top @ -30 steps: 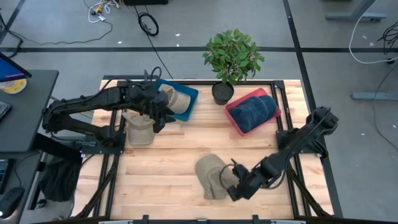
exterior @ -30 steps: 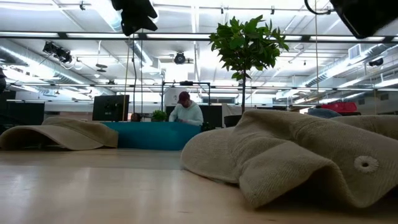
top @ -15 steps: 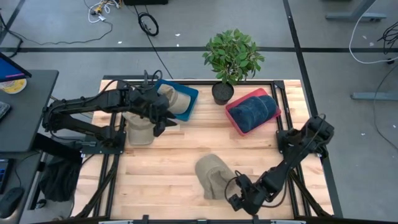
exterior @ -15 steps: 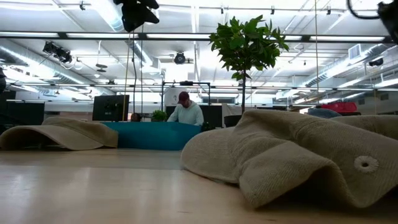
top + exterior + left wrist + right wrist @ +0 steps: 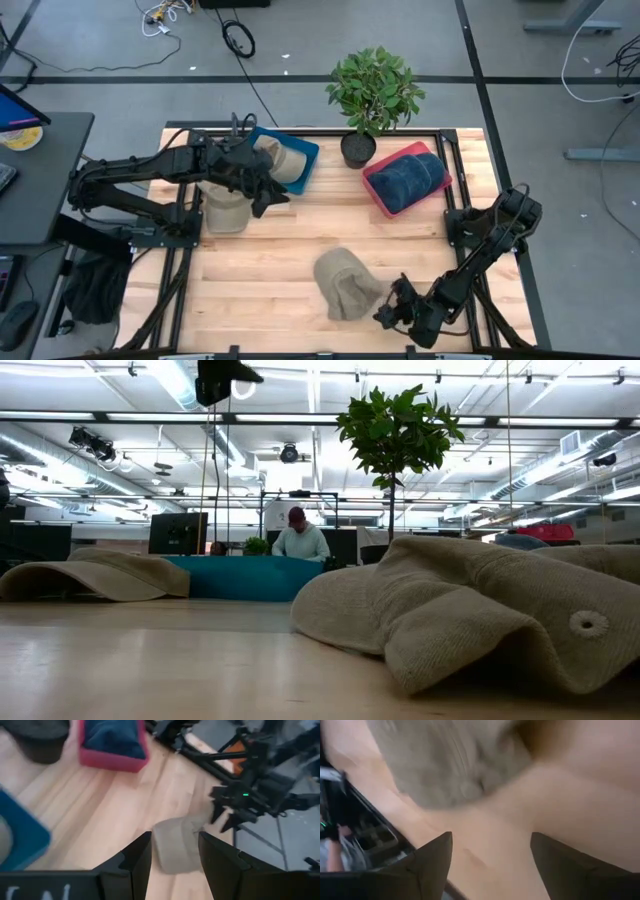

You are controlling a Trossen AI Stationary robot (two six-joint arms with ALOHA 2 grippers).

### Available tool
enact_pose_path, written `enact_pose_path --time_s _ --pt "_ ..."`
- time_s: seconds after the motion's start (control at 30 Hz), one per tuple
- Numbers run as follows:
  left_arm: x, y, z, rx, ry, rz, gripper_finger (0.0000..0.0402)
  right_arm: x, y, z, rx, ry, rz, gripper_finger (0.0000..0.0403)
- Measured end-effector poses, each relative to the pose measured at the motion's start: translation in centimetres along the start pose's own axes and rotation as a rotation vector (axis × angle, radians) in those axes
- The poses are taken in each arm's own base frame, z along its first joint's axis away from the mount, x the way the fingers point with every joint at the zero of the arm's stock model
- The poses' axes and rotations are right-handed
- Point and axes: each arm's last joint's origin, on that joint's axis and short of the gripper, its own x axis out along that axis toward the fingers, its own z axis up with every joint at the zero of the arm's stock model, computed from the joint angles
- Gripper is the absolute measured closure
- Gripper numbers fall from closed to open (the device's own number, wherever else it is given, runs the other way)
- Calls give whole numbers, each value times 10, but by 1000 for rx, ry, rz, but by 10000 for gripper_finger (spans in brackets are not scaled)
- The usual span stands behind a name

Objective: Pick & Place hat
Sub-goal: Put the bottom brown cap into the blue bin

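The right gripper [image 5: 392,312] sits at the near table edge, just beside the hat [image 5: 345,284], fingers apart with nothing between them. A low approach from here could shove the soft hat along the wood rather than pinch it. Farther back, the left gripper [image 5: 272,196] hangs part-open and empty near the blue tray [image 5: 306,151]; the red tray [image 5: 376,190] lies beyond.

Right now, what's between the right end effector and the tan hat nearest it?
Only bare wood: the high view shows the right end effector open beside the tan hat, not touching.
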Motion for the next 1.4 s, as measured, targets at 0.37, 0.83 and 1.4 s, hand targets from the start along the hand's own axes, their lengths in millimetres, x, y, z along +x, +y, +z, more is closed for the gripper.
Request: enact_pose_path --time_s 0.37,0.83,1.4 --pt "0 -30 6 -61 -158 -124 236 3 -4 11 -104 -192 60 127" --pt "0 -53 -6 -22 -193 -121 236 5 -4 19 -180 -257 28 127" --pt "0 -54 -7 7 -200 -115 236 31 2 50 -143 -234 -51 216"
